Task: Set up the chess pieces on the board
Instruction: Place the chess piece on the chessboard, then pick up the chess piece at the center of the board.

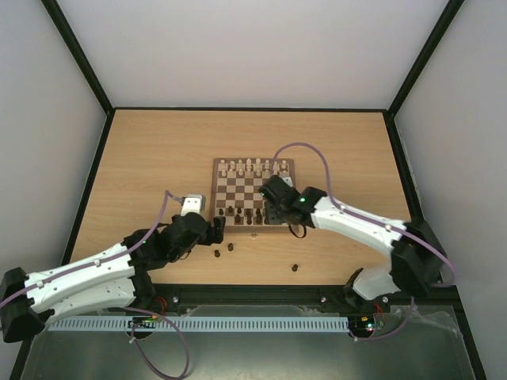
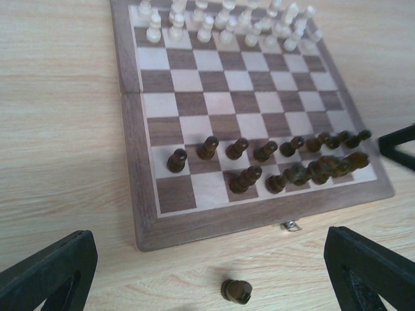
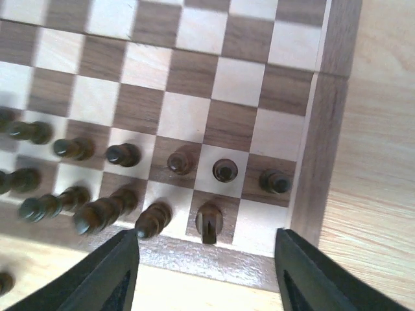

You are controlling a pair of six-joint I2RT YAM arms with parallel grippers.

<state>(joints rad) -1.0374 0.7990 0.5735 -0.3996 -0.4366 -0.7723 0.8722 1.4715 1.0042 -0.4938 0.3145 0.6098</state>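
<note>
The board lies mid-table. Dark brown pieces stand in its two near rows. They show in the left wrist view and in the right wrist view. Three dark pieces are off the board: two near its front left and one further right. My left gripper is open and empty just off the board's near left corner. A dark piece stands between its fingers. My right gripper is open over the near right corner, straddling a dark knight.
Pale cream pieces fill the board's far rows and show in the left wrist view. A small metal clasp sticks out of the board's near edge. The right gripper's finger shows at the right edge of the left wrist view.
</note>
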